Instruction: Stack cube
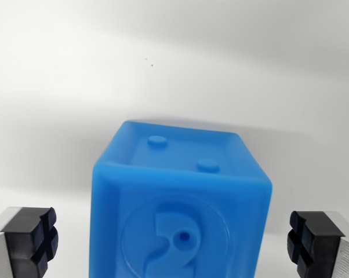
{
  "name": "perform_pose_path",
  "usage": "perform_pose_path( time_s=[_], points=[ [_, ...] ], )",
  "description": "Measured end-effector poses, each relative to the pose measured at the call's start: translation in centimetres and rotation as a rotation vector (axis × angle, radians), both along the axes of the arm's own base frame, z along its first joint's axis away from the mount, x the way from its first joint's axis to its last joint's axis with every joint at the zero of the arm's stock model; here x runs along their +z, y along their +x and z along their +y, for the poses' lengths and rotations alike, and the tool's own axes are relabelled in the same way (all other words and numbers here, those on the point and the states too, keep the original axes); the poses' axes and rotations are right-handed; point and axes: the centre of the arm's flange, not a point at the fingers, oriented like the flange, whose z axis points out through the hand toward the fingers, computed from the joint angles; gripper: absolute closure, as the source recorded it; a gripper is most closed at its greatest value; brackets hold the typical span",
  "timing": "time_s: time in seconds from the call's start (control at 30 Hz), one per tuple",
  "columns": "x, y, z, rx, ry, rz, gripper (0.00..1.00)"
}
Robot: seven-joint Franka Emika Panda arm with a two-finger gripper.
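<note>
Item: blue cube (180, 202), embossed number 2 on its near face, two studs on top, standing on the white bench (58, 116). It sat between the fingers of the gripper (177, 240), which was spread wide, black pads (35, 237) clear of both sides. Surroundings: apparently bare; nothing obstructed it.

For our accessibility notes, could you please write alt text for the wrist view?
A glossy blue plastic cube with round studs and an embossed circle sits on a white surface, centred between the black-padded fingers of the open gripper, which do not touch it.
</note>
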Motion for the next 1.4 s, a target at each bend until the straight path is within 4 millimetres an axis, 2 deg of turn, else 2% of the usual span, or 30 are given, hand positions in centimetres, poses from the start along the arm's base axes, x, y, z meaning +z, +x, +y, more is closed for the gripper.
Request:
perform_pose_path(
  time_s=[0.23, 0.5, 0.53, 1.4],
  points=[
    [-1.6, 0.0, 0.0, 0.000, 0.000, 0.000, 0.00],
    [-2.4, 0.0, 0.0, 0.000, 0.000, -0.001, 0.00],
    [-2.4, 0.0, 0.0, 0.000, 0.000, -0.001, 1.00],
    [-2.4, 0.0, 0.0, 0.000, 0.000, -0.001, 1.00]
  ],
)
